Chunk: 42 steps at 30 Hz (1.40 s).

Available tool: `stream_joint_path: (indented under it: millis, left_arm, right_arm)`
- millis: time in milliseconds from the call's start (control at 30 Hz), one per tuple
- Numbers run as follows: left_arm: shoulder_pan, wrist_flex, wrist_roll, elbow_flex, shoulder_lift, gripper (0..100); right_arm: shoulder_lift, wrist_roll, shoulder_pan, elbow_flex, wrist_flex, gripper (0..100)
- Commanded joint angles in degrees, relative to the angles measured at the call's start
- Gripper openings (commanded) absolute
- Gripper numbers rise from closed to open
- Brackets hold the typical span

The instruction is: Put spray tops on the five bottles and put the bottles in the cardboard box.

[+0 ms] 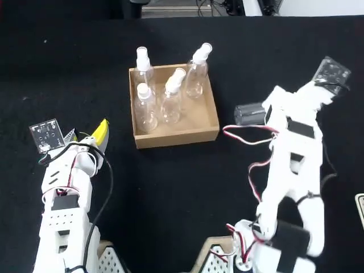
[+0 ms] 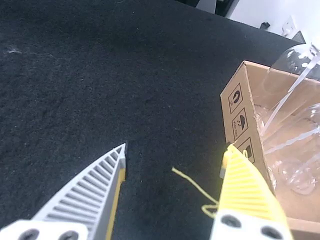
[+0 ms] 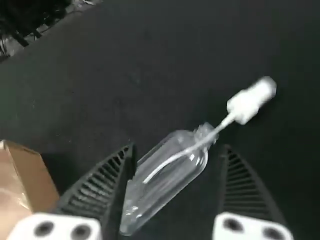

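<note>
The cardboard box (image 1: 176,138) stands at the table's middle and holds several clear bottles (image 1: 172,99) with white spray tops. My left gripper (image 2: 177,146) hangs open over the black cloth, just beside the box's wall (image 2: 240,120); in the high view it (image 1: 85,135) is left of the box. My right gripper (image 3: 178,147) is open around another clear bottle (image 3: 170,175) that lies tilted between its fingers. That bottle's white spray top (image 3: 252,100) sticks out of the neck, with its tube inside. In the high view the right arm (image 1: 296,148) hides part of this bottle.
Black cloth covers the whole table (image 1: 68,62). A corner of the box (image 3: 20,170) shows close to the right gripper. A thin yellow thread (image 2: 192,182) hangs from the left gripper. Both arm bases stand at the near edge.
</note>
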Motion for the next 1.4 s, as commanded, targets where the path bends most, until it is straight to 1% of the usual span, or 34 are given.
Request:
stream_joint_path:
  millis: [0,67,400,500,667,733,767,867,900,967,1000,1100,1133,1300,1367]
  left_arm:
    - [0.5,-1.1,-0.6,-0.6,-0.7,29]
    - [0.6,-1.1,-0.6,-0.6,-0.4,29]
    - [0.6,-1.0,-0.6,-0.6,-0.4,29]
    - [0.6,-1.0,-0.6,-0.6,-0.4,29]
    - [0.6,-1.0,-0.5,-0.6,-0.4,29]
    - [0.6,-1.0,-0.5,-0.6,-0.4,29]
    - [0.6,-1.0,-0.5,-0.6,-0.4,29]
    - [0.6,-0.9,-0.4,-0.6,-0.4,29]
    - [0.6,-0.9,-0.4,-0.6,-0.4,29]
    - [0.6,-0.9,-0.4,-0.6,-0.4,29]
    - [0.6,-0.9,-0.4,-0.6,-0.4,29]
    - [0.6,-1.0,-0.3,-0.6,-0.4,29]
    - [0.6,-1.0,-0.3,-0.6,-0.4,29]
    - [0.6,-0.9,-0.4,-0.6,-0.4,29]
    - [0.6,-0.9,-0.4,-0.6,-0.4,29]
  right_arm:
    - [2.9,-7.3,-0.4,-6.6,1.7,35.1]
    - [5.4,-9.8,-0.6,-9.0,4.0,39.1]
    - [21.7,-19.7,-3.8,-20.7,5.5,39.1]
    - [26.7,-21.5,-3.9,-24.1,7.3,39.1]
    - [34.2,-22.4,-3.8,-31.3,13.4,38.4]
    - [37.0,-22.0,-3.3,-33.5,15.6,31.9]
    - [38.2,-21.9,-3.0,-34.5,16.4,26.3]
    - [41.4,-21.8,0.6,-37.1,18.6,4.7]
    - [42.0,-21.5,2.1,-37.8,19.2,0.4]
    - [43.0,-17.6,4.9,-39.3,21.3,3.2]
    - [43.3,-14.9,6.4,-39.8,21.9,1.3]
    - [43.2,-7.3,11.4,-39.9,22.8,1.0]
    - [43.1,-3.5,12.7,-40.0,22.8,1.0]
    - [43.5,20.0,18.5,-39.6,20.8,1.0]
    - [43.5,26.9,20.3,-38.5,18.8,1.0]
